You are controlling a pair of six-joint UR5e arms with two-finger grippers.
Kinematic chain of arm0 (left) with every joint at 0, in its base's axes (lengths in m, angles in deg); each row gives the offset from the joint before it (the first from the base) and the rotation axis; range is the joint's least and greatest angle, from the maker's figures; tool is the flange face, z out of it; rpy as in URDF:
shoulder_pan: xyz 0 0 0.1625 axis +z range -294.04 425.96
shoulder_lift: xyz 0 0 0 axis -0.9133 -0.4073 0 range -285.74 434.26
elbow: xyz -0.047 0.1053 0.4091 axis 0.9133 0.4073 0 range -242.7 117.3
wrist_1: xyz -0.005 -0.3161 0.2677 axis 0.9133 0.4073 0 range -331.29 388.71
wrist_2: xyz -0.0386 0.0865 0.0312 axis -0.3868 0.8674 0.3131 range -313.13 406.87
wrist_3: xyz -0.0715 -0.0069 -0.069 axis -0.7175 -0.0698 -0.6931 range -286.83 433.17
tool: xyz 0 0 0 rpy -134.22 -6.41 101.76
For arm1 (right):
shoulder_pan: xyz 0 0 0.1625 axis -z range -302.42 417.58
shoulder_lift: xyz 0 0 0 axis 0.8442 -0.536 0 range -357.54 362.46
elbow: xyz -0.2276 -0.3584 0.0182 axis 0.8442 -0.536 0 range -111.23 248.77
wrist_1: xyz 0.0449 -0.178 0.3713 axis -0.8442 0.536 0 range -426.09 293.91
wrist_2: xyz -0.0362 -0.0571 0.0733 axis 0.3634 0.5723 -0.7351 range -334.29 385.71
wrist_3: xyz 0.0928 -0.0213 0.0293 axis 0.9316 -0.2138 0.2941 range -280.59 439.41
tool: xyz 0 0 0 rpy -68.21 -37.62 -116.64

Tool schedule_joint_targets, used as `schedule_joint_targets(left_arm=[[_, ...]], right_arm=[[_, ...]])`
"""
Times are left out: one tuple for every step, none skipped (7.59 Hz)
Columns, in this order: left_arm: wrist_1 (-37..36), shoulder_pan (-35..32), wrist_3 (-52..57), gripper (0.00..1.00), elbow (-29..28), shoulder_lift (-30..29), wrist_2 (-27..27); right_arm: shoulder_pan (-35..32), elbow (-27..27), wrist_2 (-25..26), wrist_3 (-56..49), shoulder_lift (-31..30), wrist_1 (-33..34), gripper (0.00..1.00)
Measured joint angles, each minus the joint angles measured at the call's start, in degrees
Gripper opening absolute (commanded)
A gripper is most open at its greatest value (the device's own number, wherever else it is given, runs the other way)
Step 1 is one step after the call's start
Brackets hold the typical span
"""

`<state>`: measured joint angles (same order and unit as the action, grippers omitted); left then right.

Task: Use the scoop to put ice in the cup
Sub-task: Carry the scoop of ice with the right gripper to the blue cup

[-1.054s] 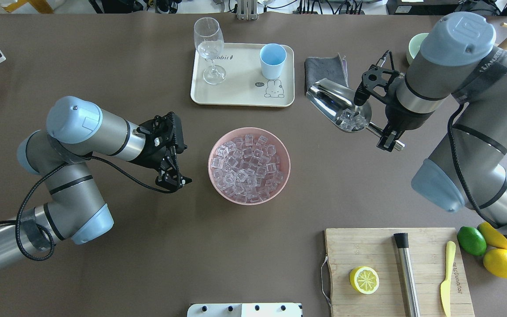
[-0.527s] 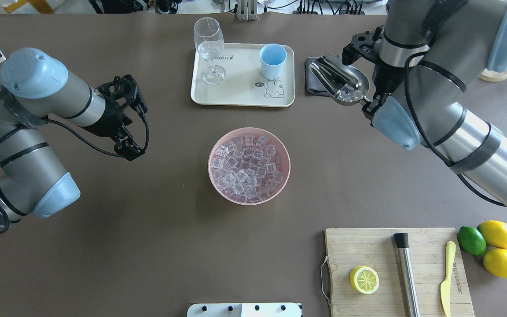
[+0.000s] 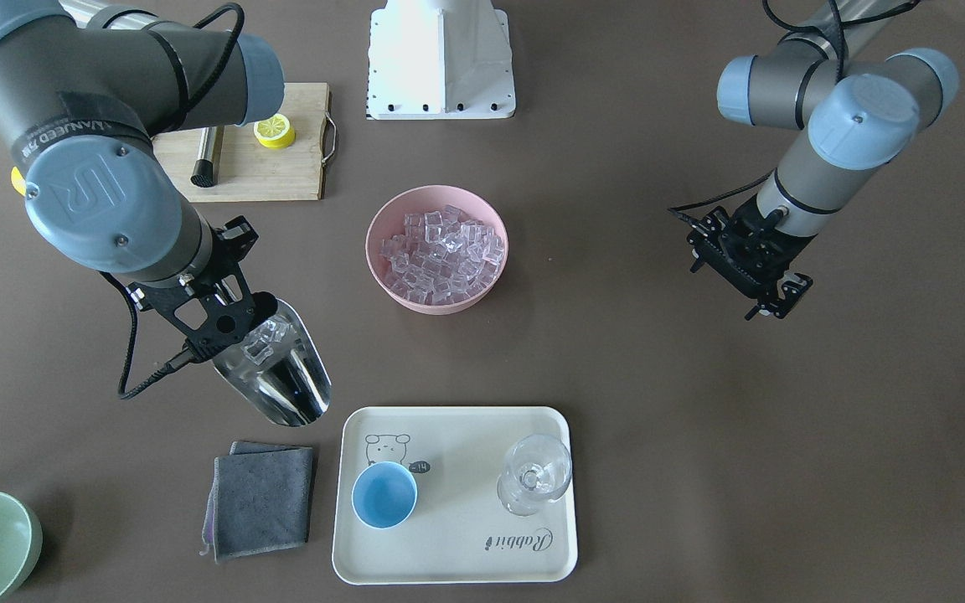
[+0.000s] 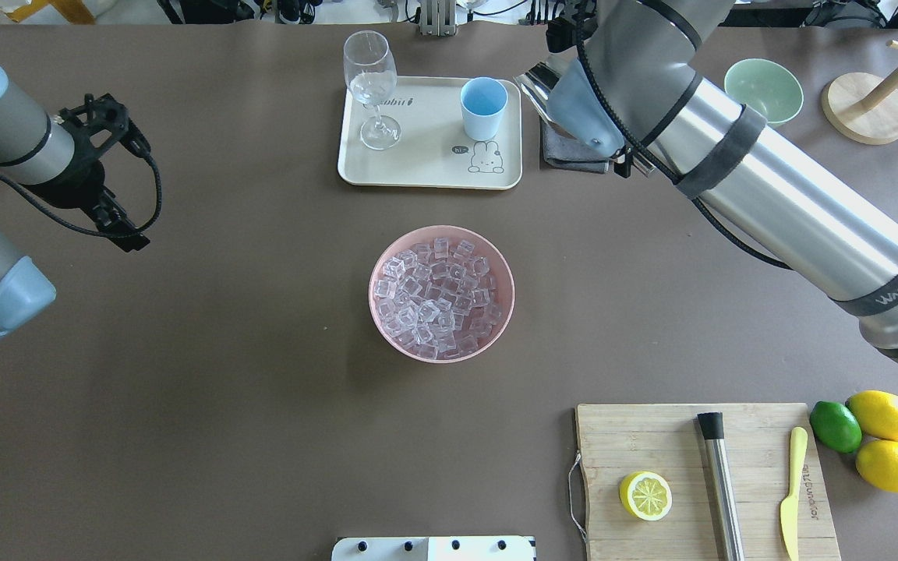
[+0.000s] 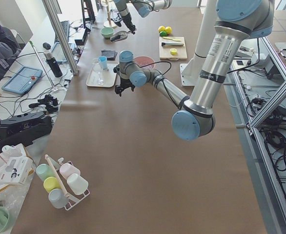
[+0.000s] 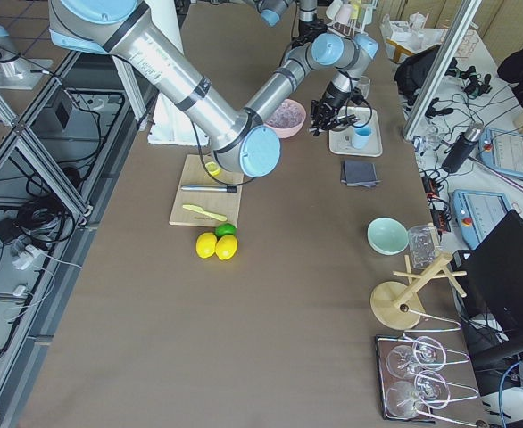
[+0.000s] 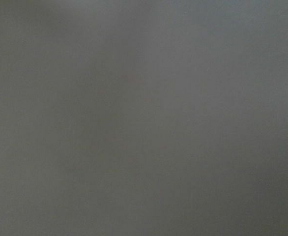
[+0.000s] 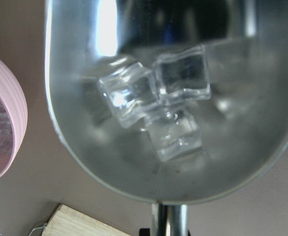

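Right wrist-mounted view puts three cubes of ice (image 8: pixel 163 105) in the trough of the scoop (image 8: pixel 242 147), bunched near the handle. The handle runs down out of frame into my right gripper (image 8: pixel 167 229). I can't see its fingers, but the scoop hangs clear of the table, so I judge them pinched on the handle.

So the scooping is done and I am mid-carry. From the front, the scoop (image 3: pixel 281 381) hovers above the table between the bowl (image 3: pixel 436 299) and the cloth (image 3: pixel 265 494), its mouth aimed toward the tray (image 3: pixel 466 435). The cup (image 3: pixel 384 496) stands on that tray beside the glass (image 3: pixel 535 473). Its inside shows plain blue, with no ice that I can see. By my reckoning, I have yet to bring the scoop's lip over the cup and tip it so the cubes slide in. The rest of the ice (image 3: pixel 441 251) lies heaped in the bowl.

My left gripper (image 3: pixel 771 293) hangs well off to the side, its fingers apparently spread and holding nothing. Its wrist camera gives only grey blur.

Compared with half a second ago in the overhead view, the scoop (image 4: pixel 536 82) has moved off the cloth to just beside the tray's edge, near the cup (image 4: pixel 483 107). My own arm now hides most of it. My left arm has drawn back toward the table's edge. Bowl, cup and glass sit where they were.
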<state>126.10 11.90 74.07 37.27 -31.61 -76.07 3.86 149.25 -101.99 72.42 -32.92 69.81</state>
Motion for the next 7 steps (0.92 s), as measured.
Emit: schedule_joint_targets(left_arm=[[0.0, -2.8, -0.2, 0.98, -0.1, 3.2, -0.5], [0.0, -6.0, -0.3, 0.98, -0.6, 6.3, -0.8], [0.0, -8.8, -0.3, 0.98, -1.1, 8.7, -1.0], [0.0, -12.2, -0.3, 0.98, -1.5, 11.6, -1.3], [0.0, -15.9, -0.2, 0.98, -1.8, 14.8, -2.6], [0.0, -20.8, -0.1, 0.98, -2.6, 17.5, -5.7], [0.0, -25.9, 0.0, 0.98, -4.7, 19.0, -9.8]], right_arm=[[-0.6, -5.5, 0.2, -1.5, 3.6, 0.7, 0.00], [-1.0, -11.1, 0.4, -3.0, 7.1, 1.5, 0.00], [-1.1, -15.3, 1.3, -4.0, 10.1, 2.7, 0.00], [-1.1, -18.3, 2.5, -5.4, 12.5, 4.0, 0.00], [-1.1, -20.4, 3.3, -6.5, 14.1, 4.7, 0.00], [-1.1, -21.8, 3.7, -7.6, 15.1, 4.9, 0.00], [-1.1, -22.8, 4.0, -8.5, 15.8, 4.9, 0.00]])
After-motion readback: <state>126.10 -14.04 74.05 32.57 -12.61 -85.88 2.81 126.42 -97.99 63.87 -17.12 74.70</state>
